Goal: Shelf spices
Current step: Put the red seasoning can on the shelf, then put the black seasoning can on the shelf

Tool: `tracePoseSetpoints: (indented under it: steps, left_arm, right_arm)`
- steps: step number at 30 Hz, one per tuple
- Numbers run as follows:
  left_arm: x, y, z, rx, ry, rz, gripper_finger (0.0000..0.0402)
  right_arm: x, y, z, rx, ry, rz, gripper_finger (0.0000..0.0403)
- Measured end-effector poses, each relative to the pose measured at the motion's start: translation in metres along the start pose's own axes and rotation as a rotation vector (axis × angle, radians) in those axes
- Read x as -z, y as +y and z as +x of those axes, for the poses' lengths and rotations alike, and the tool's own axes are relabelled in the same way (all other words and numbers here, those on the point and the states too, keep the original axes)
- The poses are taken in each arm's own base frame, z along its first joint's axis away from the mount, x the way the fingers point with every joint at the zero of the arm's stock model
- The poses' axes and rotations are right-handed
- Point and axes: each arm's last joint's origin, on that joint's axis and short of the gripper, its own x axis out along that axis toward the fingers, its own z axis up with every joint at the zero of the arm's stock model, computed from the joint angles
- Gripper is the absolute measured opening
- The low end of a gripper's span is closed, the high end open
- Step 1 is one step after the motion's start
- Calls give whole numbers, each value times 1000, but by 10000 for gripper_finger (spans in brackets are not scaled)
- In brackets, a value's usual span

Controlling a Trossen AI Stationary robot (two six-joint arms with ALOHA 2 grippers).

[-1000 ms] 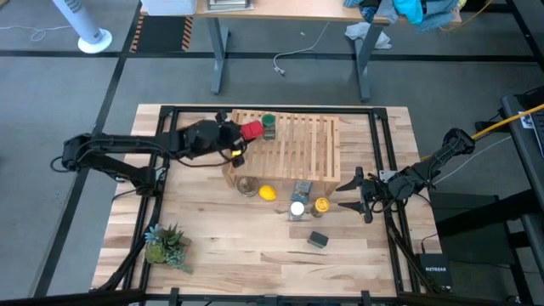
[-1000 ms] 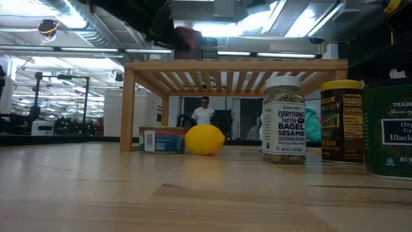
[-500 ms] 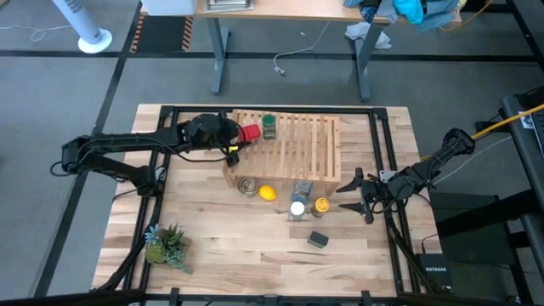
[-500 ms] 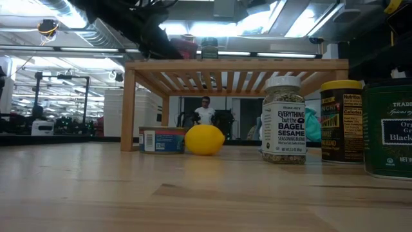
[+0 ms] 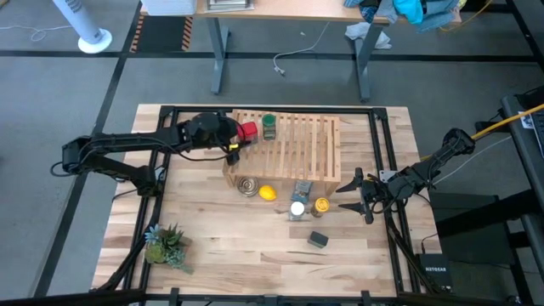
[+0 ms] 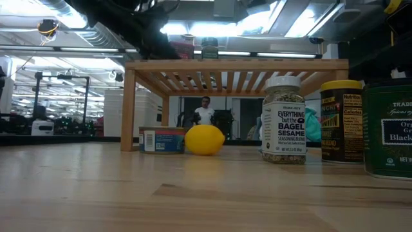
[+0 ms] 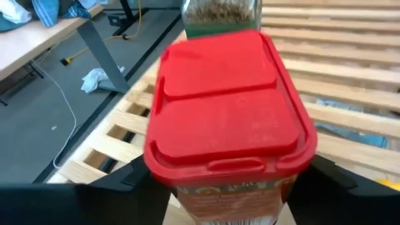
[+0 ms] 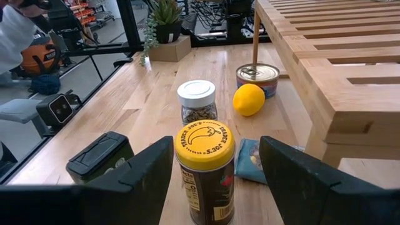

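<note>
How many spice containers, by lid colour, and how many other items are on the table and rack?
Red: 1, tin
Green: 1, jar
White: 1, jar
Yellow: 1, jar
Dark grey: 1, tin
Others: 4, lemon, round tin, blue packet, plant
Total: 9

red tin, green-lidded jar: upright on shelf | white-lidded, yellow-lidded, grey tin: tabletop

Yellow-lidded jar beyond the right tool's spread fingers.
</note>
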Motion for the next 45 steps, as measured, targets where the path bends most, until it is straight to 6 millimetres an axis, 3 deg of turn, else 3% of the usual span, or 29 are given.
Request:
tracePoseSetpoints:
  steps: [11,20,24,28,32,38,45]
  left_arm:
    - [-8,3,-13,-13,-57,-11,265]
    - [-28,8,-66,-16,-255,-67,266]
    - [-33,-3,-92,62,-323,-120,266]
    - [-29,-28,-104,212,-285,-147,266]
    - [-23,-70,-100,397,-224,-131,266]
    - [-6,-138,-79,541,-315,-11,266]
    - [22,-191,-38,518,-278,39,267]
  right_arm:
    - [0,0,0,0,0,0,244]
    - [0,0,0,0,-1,0,244]
    - [0,0,0,0,-3,2,244]
    - [0,0,0,0,-4,2,244]
    - [0,0,0,0,-4,16,244]
    - [-1,0,0,-1,-6,27,244]
    - [-1,0,0,-1,-6,28,244]
